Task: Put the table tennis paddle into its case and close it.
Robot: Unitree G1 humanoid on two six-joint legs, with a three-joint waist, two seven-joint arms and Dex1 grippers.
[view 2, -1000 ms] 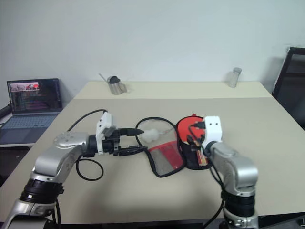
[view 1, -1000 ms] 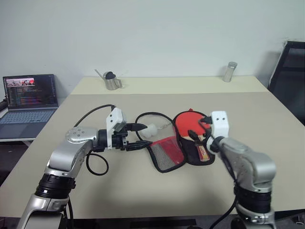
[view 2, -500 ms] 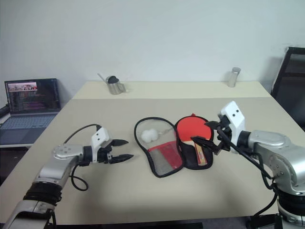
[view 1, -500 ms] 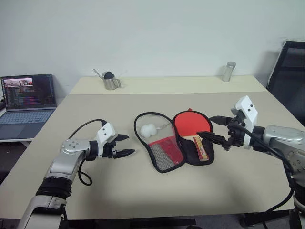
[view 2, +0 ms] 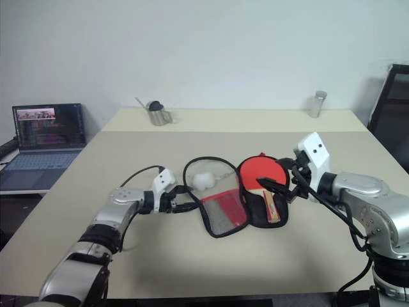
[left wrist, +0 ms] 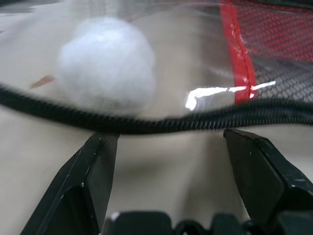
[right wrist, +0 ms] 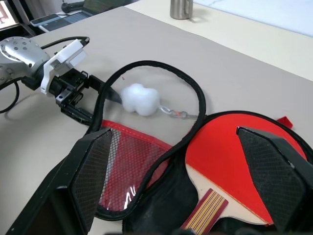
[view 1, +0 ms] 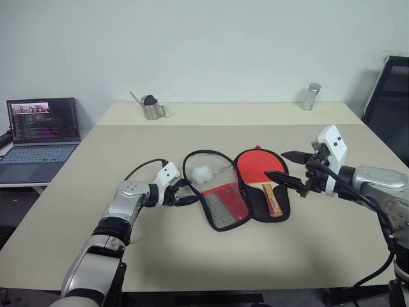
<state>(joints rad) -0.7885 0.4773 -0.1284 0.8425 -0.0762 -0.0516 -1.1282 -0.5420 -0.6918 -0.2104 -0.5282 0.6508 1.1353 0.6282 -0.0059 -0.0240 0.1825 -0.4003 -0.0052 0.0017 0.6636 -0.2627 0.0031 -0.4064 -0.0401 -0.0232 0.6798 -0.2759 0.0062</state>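
Fingers of the left gripper (view 1: 186, 194) stand wide at the case's (view 1: 225, 206) black zipper rim — its wrist view shows the rim crossing between them, with a white fluffy pompom (left wrist: 106, 67) behind clear film. The right gripper (view 1: 285, 168), also wide, hovers beside the table tennis paddle (view 1: 261, 171), which lies on the case's opened black half. A laptop (view 1: 41, 132) sits off the table's (view 1: 192, 249) left edge — a metal watering can (view 1: 151, 107) stands at the far side.

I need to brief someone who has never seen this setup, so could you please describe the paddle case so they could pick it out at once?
On the beige table, look near the middle, between the left gripper and the right gripper. The case lies unzipped and spread flat, its red mesh flap beside the table tennis paddle. Only it has a black zip edge looping around a white fluffy ball.
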